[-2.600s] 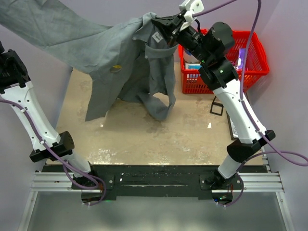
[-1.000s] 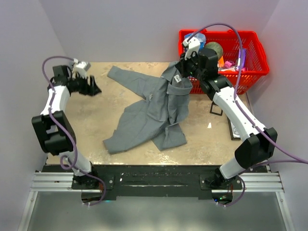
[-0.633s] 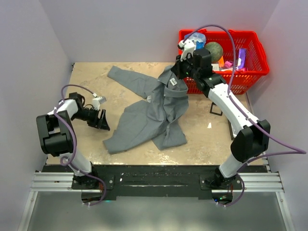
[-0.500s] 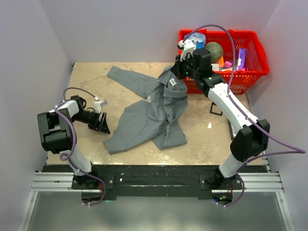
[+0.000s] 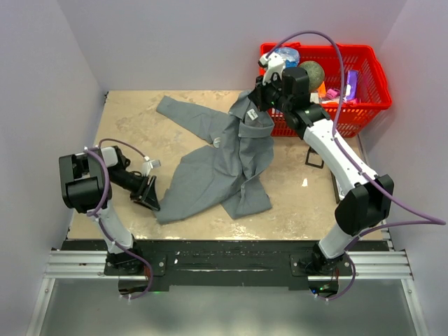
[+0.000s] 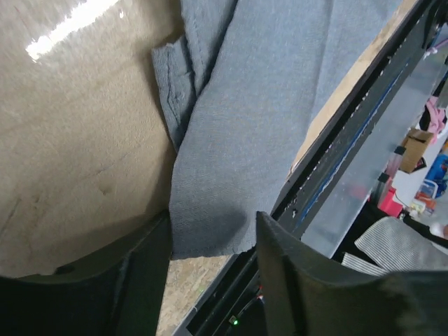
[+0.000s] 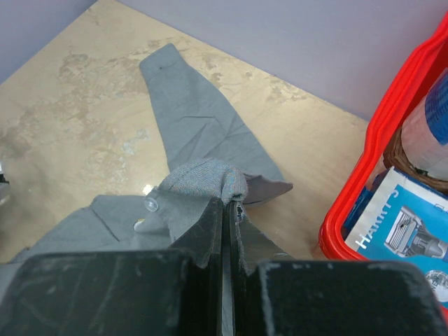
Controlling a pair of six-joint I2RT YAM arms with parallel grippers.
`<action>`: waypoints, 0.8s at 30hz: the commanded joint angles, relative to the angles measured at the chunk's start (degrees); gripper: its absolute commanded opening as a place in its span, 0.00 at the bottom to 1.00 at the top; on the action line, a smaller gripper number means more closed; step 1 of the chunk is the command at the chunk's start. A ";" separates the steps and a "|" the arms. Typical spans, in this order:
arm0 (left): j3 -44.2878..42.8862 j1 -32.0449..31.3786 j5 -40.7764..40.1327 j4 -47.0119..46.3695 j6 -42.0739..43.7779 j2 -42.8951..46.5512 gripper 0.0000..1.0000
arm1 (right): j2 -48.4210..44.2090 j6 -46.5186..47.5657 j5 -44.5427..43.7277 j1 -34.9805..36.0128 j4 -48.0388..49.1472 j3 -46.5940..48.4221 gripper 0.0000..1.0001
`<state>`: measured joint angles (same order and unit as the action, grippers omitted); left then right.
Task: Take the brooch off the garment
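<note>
Red basket crowds right claw — pinching the garment; left claw spread beside its hem.

L arm folded low, L claw fingers spread, R arm stretched far fwd, R claw pinched closed

Two robot arms stand at the near edge of one tan table: one left arm and one right arm. Each ends in a single two-fingered gripper, making two in all, the left gripper and the right gripper. One grey shirt lies on the table, with one white label at its collar and one pale button visible from the right wrist. One red basket holds one dark green ball and one blue and white box; its other contents are too jumbled to count. One black frame lies beside the basket.
</note>
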<state>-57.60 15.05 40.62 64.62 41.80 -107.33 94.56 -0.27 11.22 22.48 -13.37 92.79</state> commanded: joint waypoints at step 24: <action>-47.52 6.04 -5.26 -14.59 -1.19 9.82 0.00 | 3.88 11.35 -8.85 -1.03 9.14 11.63 0.00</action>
<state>-101.73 20.12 41.28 61.21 42.44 -108.47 100.88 8.71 5.17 22.35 -11.77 101.82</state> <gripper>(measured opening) 0.030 0.025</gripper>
